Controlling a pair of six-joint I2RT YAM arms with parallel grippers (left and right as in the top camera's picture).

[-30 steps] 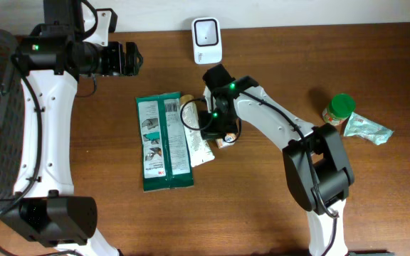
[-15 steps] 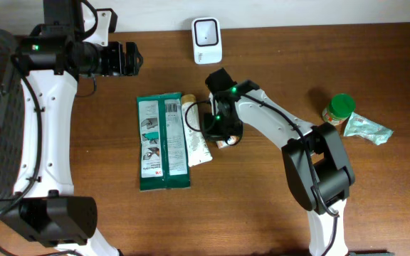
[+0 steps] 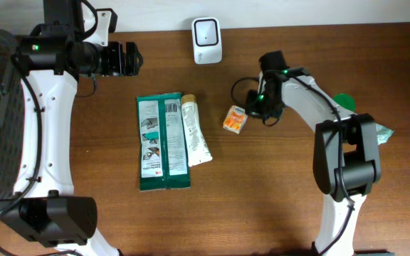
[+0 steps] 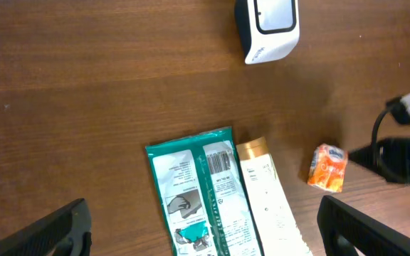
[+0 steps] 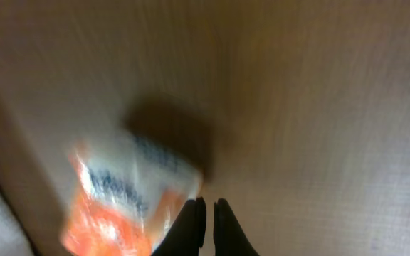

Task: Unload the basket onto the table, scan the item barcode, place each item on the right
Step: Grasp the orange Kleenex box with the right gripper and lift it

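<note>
We have the right hand (image 3: 252, 108) clenched empty just beside the orange packet (image 3: 235, 119), which lies on the counter (image 3: 276, 199), and the scanner (image 3: 206, 40) lies farther back and slightly left of it, the released left hand (image 3: 132, 60) well apart.

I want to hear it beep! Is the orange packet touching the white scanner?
Apart. The overhead view shows the orange packet lying well away from the white scanner, with bare tabletop between them.

Print on the orange pack (image 4: 328, 168), green packet (image 4: 191, 195) and tube (image 4: 265, 203) is illegible.
</note>
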